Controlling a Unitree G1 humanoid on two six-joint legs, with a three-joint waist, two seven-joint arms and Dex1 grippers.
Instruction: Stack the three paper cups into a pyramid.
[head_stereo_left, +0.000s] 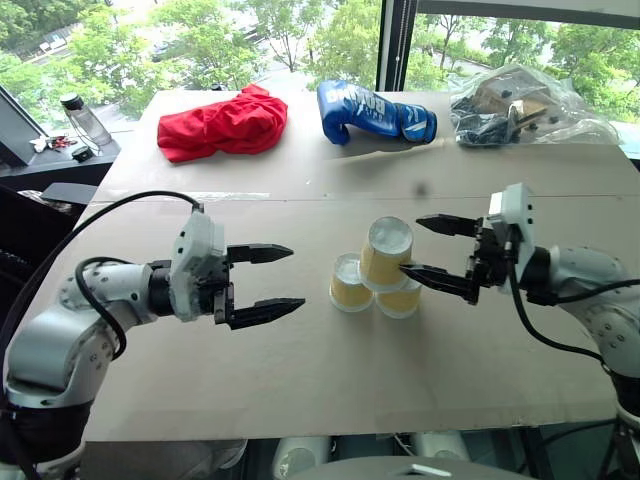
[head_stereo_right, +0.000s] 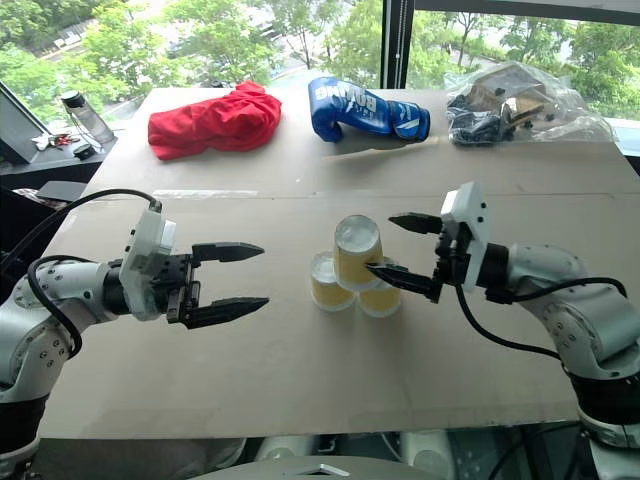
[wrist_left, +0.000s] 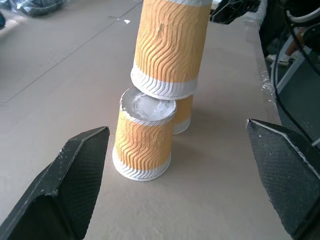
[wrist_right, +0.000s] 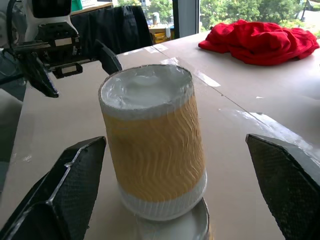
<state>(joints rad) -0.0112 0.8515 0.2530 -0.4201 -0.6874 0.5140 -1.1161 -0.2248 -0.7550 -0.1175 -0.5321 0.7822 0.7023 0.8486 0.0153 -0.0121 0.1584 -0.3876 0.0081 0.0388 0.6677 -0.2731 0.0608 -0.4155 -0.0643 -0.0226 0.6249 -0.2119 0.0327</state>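
Broadly, I see a brown cardboard-covered counter (head_stereo_left: 300, 380) running across both eye views, with windows and green trees behind it. Along its far edge lie a red cloth (head_stereo_left: 222, 123), a blue boxing glove (head_stereo_left: 372, 112) and a clear plastic bag (head_stereo_left: 525, 107) whose contents I can't make out. A bottle (head_stereo_left: 84, 118) stands off the far left corner.

Near the counter's middle stand the three paper cups (head_stereo_left: 380, 265), all upside down: two side by side on the surface, the third resting on their upturned bases as the pyramid (head_stereo_right: 352, 268). From the head, the right-hand bottom cup is largely hidden behind the top cup and the right arm's lower finger. My left wrist view clears that up: the near bottom cup (wrist_left: 143, 137) shows fully, the other peeks out behind it, and the top cup (wrist_left: 170, 47) is cut off at the frame's upper edge. My right wrist view shows the top cup's white base and ribbed side close up, with one bottom cup's base just showing beneath.

My left gripper (head_stereo_left: 262, 283) hangs left of the stack, well apart, jaws spread wide and empty. My right gripper (head_stereo_left: 440, 252) sits just right of the stack, jaws wide apart, gripping nothing; its lower finger lies across the cups in the eye views, though I can't tell whether it touches.
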